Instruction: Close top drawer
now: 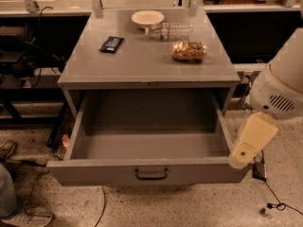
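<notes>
Grey metal top drawer [94,170], open, end effector in view

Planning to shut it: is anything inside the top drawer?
No, the top drawer shows only bare grey floor; the hand is in view.

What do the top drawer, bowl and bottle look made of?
Top drawer: likely painted sheet metal, matte grey, thin flat walls. Bowl: pale and smooth, ceramic or plastic, cannot tell which. Bottle: clear plastic, see-through body. Gripper: cream, probably a plastic shell, beside the drawer's right front corner.
</notes>
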`<state>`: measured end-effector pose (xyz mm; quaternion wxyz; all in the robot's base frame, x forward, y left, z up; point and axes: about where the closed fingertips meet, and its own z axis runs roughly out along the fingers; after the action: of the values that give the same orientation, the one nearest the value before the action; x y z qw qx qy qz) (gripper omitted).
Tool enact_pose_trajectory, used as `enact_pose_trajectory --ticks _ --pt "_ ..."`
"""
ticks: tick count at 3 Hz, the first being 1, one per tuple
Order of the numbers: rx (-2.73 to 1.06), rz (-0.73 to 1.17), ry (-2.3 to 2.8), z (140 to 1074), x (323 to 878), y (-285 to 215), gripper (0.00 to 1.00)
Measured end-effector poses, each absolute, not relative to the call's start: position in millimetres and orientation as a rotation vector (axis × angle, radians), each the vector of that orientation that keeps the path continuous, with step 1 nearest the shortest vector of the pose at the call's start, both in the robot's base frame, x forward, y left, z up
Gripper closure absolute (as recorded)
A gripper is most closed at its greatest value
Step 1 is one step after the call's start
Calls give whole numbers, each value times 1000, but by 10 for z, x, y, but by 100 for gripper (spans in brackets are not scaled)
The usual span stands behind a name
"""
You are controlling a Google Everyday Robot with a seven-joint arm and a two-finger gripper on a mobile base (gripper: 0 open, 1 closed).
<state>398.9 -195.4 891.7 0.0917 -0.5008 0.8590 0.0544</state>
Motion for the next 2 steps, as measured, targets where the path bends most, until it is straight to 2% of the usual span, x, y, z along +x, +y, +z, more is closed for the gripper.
enact_pose_trajectory --ticks 2 --pt "-1333 370 2765 7980 3678 -1517 0"
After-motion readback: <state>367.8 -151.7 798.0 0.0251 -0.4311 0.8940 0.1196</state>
